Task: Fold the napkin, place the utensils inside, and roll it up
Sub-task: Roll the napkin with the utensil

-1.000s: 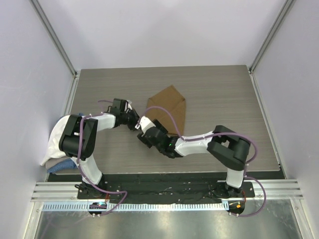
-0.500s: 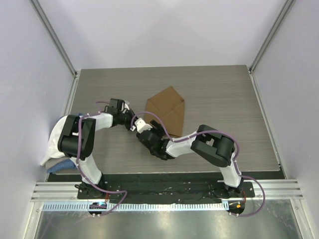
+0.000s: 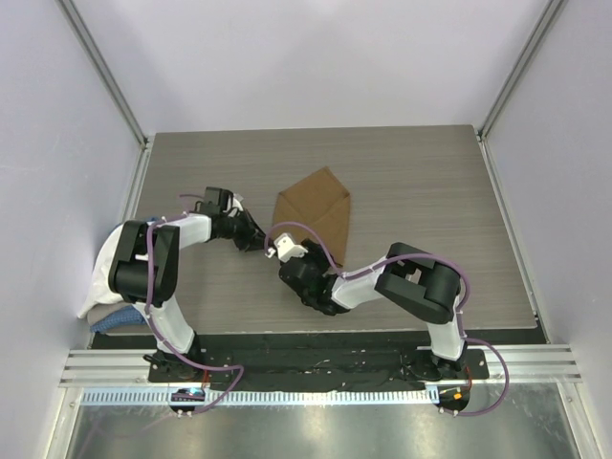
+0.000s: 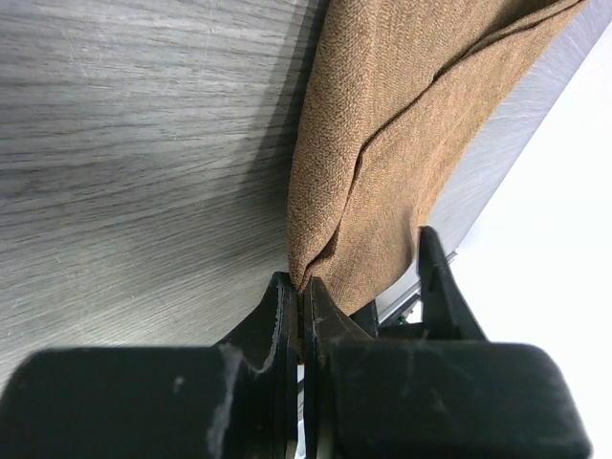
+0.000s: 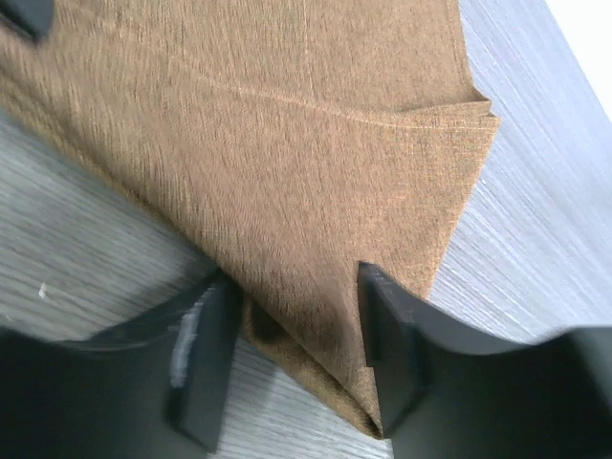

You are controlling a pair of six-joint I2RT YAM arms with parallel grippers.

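The tan-brown napkin [image 3: 320,206] lies folded on the table, its near-left part lifted. My left gripper [image 3: 261,241] is shut on a gathered corner of the napkin [image 4: 382,143], with the cloth pinched between the fingertips [image 4: 287,301]. My right gripper [image 3: 284,247] is right beside it. In the right wrist view the right gripper [image 5: 292,354] is open, its jaws on either side of the napkin's folded edge [image 5: 287,172] without squeezing it. The gold spoon is not in view.
A white cloth [image 3: 107,263] lies over a blue cloth [image 3: 117,320] at the table's left edge. Enclosure walls and metal posts border the wooden table [image 3: 430,182]. The two wrists are close together near the table's middle.
My left gripper has pulled the napkin corner slightly left. The right gripper has shifted right along the napkin's edge, and its elbow has swung.
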